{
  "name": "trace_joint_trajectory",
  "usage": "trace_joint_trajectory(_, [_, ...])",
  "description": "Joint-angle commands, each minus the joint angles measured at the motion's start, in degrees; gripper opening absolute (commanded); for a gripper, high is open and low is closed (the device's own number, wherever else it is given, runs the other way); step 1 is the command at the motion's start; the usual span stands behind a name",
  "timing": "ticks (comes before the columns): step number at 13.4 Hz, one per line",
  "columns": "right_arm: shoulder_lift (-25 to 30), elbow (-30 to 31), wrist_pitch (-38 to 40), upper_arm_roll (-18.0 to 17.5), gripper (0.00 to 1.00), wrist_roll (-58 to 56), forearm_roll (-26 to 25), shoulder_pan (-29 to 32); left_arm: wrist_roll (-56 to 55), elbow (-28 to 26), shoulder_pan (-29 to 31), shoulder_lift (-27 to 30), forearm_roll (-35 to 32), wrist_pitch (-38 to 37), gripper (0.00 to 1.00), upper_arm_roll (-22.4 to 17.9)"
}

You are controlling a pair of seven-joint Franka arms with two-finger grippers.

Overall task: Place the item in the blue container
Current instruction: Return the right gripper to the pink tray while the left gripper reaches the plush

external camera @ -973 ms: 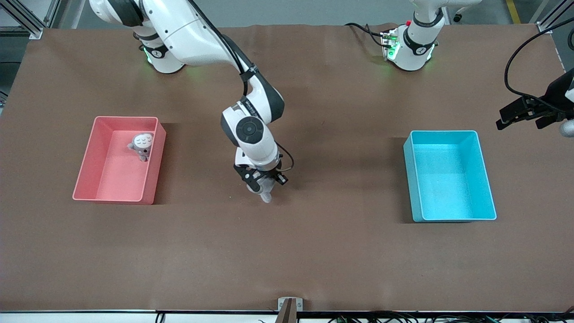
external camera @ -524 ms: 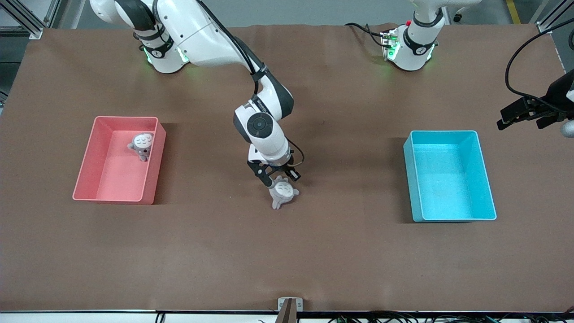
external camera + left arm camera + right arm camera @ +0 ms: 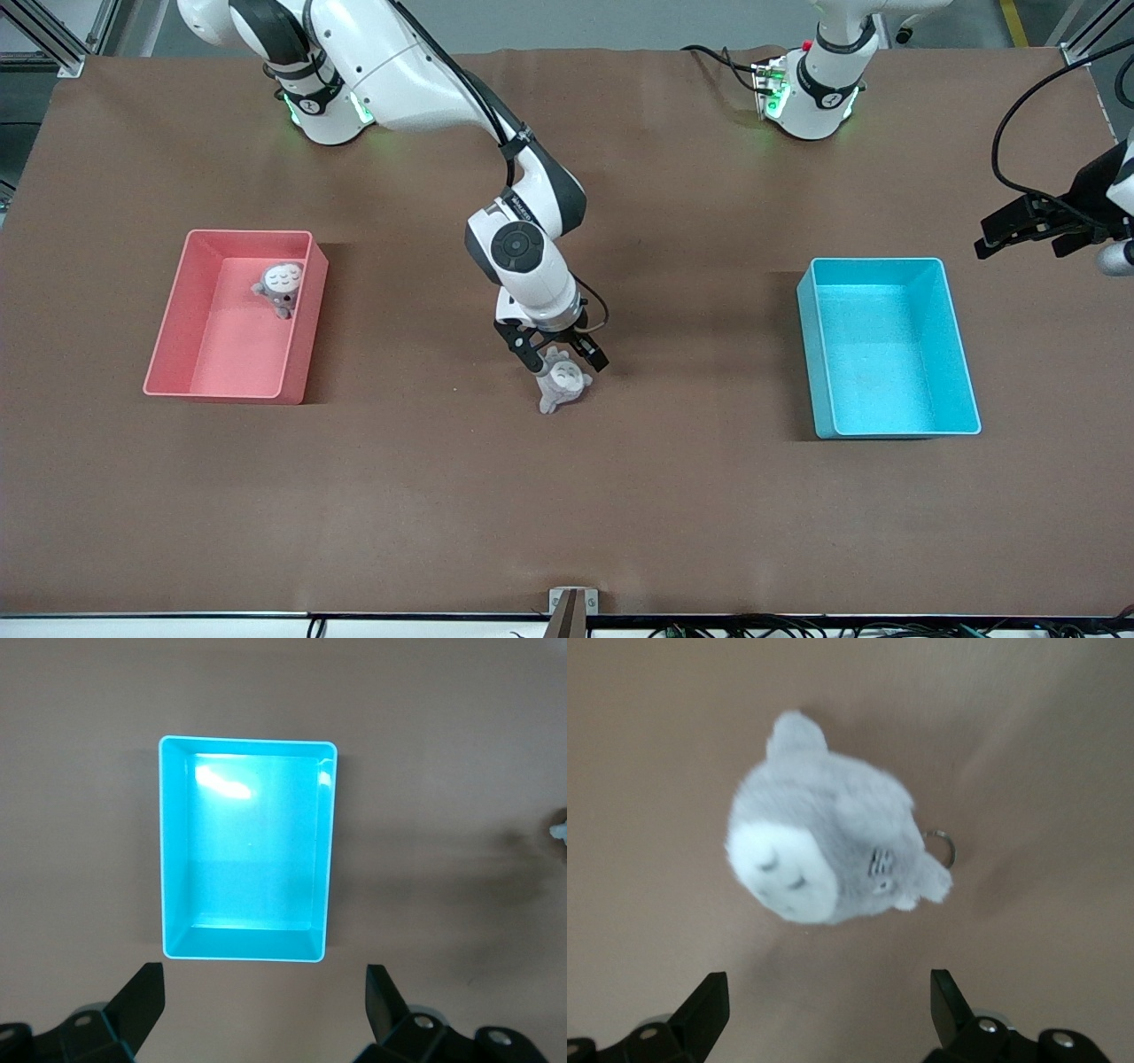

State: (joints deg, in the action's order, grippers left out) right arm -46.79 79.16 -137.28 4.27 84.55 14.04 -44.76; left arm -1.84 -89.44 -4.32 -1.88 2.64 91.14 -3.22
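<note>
Grey plush toy (image 3: 563, 383) is set mid-table under the wide-open right gripper (image 3: 561, 356), not yet in the blue container (image 3: 961, 354); the left gripper (image 3: 1032, 232), wide open, is parked past the container's end.

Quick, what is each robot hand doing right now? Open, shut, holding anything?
Left hand: open, empty, above the blue container.
Right hand: open, holding nothing, just over the grey plush toy lying mid-table.

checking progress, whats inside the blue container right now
Nothing: the blue container shows only its bare floor in the front and left wrist views. No part of the inside is covered. The grey plush toy lies on the table under the open right claw.
</note>
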Motion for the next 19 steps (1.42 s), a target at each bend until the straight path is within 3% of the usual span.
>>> trace_joint_trajectory(1, [3.4, -1.9, 8.8, -0.5, 1.0, -7.9, 0.5, 4.0, -2.2, 0.8, -3.2, -1.7, 1.1, -0.1, 1.0, -0.2])
trace_joint_trajectory(4, [10.1, -1.6, 23.2, -0.2, 1.0, -22.4, 0.1, 10.1, -7.5, 1.1, -7.7, -3.9, 1.1, 1.0, 1.0, -0.2])
trace_joint_trajectory(7, [20.4, 7.3, 30.0, -0.1, 1.0, -37.3, -3.9, 16.8, -13.6, 1.1, -13.0, -7.6, 3.6, 4.8, 1.0, -0.2])
trace_joint_trajectory(12, [36.0, 26.6, 28.9, -0.2, 1.0, -57.9, -12.1, 28.6, -26.8, 1.5, -24.0, -15.6, 5.4, 14.2, 1.0, -0.3])
trace_joint_trajectory(19, [47.5, 45.4, 19.8, -0.2, 1.0, -74.7, -13.9, 44.9, -49.8, 4.7, -35.6, -28.6, 5.5, 33.9, 1.0, -0.3])
